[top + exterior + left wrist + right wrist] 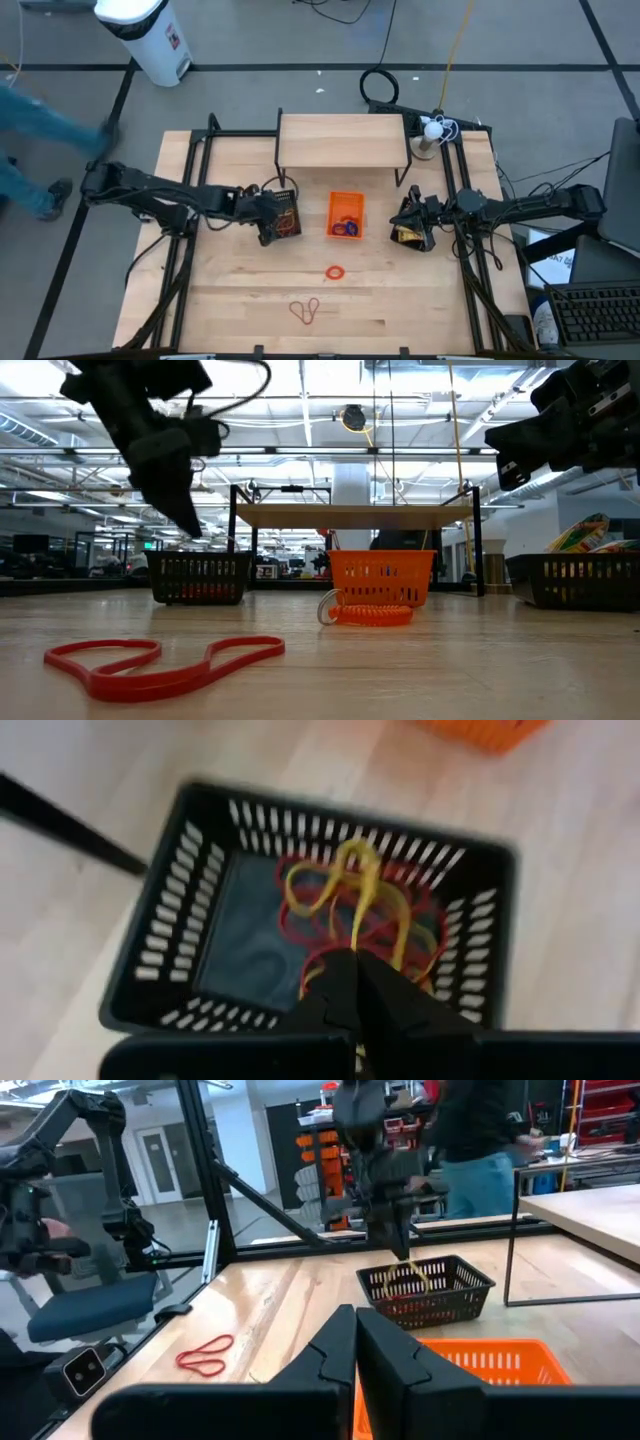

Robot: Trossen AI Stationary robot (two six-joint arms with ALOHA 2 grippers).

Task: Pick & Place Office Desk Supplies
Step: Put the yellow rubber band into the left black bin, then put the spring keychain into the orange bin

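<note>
The left end effector hangs closed above the left black basket, pinching a yellow band that dangles from its tips into the basket; red bands lie in a heap directly beneath it. The right end effector is closed and empty, raised over the right black basket. Between the two end effectors sits the orange basket holding small rings. On the tabletop, nearer the front edge than either end effector, lie an orange coil and a red band.
</note>
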